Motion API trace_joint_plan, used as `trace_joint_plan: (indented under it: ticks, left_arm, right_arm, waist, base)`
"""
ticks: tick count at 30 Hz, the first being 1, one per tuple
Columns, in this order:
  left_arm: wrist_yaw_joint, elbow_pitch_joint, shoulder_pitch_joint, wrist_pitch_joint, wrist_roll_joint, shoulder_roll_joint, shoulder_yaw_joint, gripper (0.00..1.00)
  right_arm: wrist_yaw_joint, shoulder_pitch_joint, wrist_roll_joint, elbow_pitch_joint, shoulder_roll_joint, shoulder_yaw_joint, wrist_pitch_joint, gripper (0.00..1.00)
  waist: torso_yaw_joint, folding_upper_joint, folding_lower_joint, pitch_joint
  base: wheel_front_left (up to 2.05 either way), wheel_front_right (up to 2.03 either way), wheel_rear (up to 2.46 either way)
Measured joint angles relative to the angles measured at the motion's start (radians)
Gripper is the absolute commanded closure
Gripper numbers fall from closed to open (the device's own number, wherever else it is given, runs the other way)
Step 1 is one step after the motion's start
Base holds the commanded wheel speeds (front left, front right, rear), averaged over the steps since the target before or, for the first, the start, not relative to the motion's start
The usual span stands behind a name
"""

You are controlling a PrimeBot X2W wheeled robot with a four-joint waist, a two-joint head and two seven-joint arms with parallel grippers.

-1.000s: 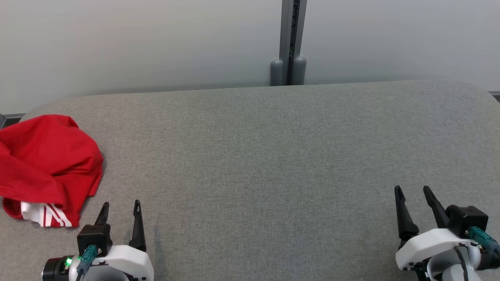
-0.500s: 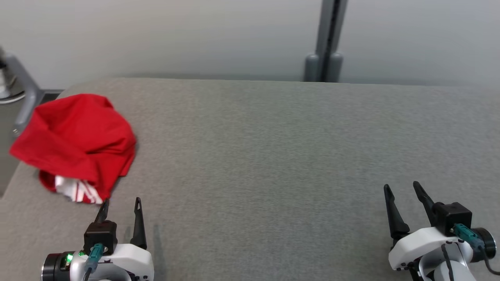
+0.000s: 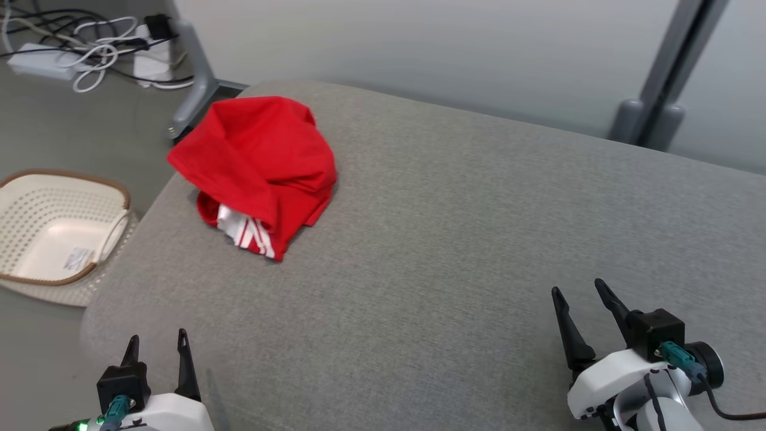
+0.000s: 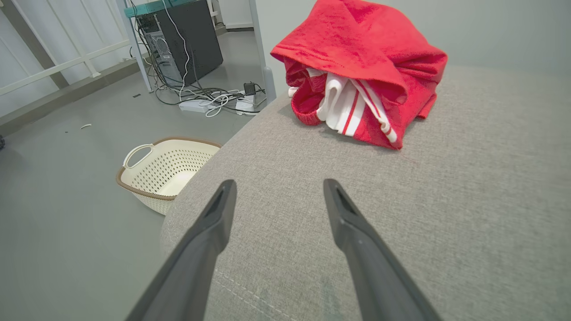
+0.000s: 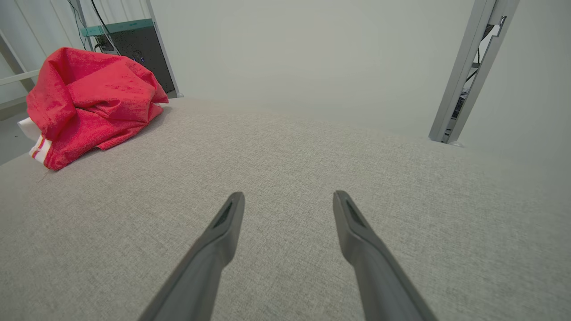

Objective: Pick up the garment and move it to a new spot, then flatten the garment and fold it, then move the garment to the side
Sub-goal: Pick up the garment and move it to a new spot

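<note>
A broad counter point(image 3: 479, 239) covered in grey woven fabric, with rounded corners, stood before a plain pale grey wall point(image 3: 419, 42). A grey metal post point(image 3: 673, 72) rose behind it. On the smooth grey floor point(image 3: 54, 120) to the left sat a cream perforated basket point(image 3: 30, 203) with a brown rim. Farther off lay tangled cables point(image 3: 105, 54) beside a desk leg point(image 3: 194, 84) and a dark computer tower point(image 4: 187, 40). The light was soft and even.
</note>
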State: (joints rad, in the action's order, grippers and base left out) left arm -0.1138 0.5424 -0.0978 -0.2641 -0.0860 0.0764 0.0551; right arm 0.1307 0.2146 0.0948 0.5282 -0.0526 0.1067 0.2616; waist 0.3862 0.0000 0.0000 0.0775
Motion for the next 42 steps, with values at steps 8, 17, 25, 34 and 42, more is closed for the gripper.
trace_joint_plan:
  ticks: [8,17,25,34,42]
  left_arm:
    - [0.054,0.036,-0.021,0.000,-0.043,-0.014,0.047,0.00]
    - [0.112,0.086,-0.226,0.000,-0.052,-0.003,0.070,0.00]
    - [0.149,0.215,-0.514,0.000,-0.058,0.098,0.112,0.00]
    - [0.106,0.403,-0.732,0.027,-0.034,0.205,0.121,0.00]
    - [0.010,0.551,-0.829,0.100,-0.026,0.256,0.128,1.00]
  right_arm:
    - [0.000,0.024,0.002,-0.002,-0.009,0.036,0.000,0.00]
    - [0.000,0.081,0.003,-0.038,-0.065,0.073,0.000,0.00]
    - [0.000,0.132,0.005,-0.079,-0.108,0.095,0.000,0.00]
    - [0.000,0.175,0.019,-0.111,-0.109,0.098,0.004,0.00]
    - [0.002,0.199,0.024,-0.128,-0.086,0.090,0.009,0.00]
  waist:
    - [0.035,0.0000,0.0000,0.043]
    - [-0.031,0.0000,0.0000,0.135]
    - [-0.130,-0.0001,0.0000,0.260]
    - [-0.218,0.0000,0.0000,0.358]
    - [-0.284,0.0000,0.0000,0.407]
  base:
    - [0.00,0.00,0.00]
    - [0.00,0.00,0.00]
    - [0.00,0.00,0.00]
    - [0.00,0.00,0.00]
    - [0.00,0.00,0.00]
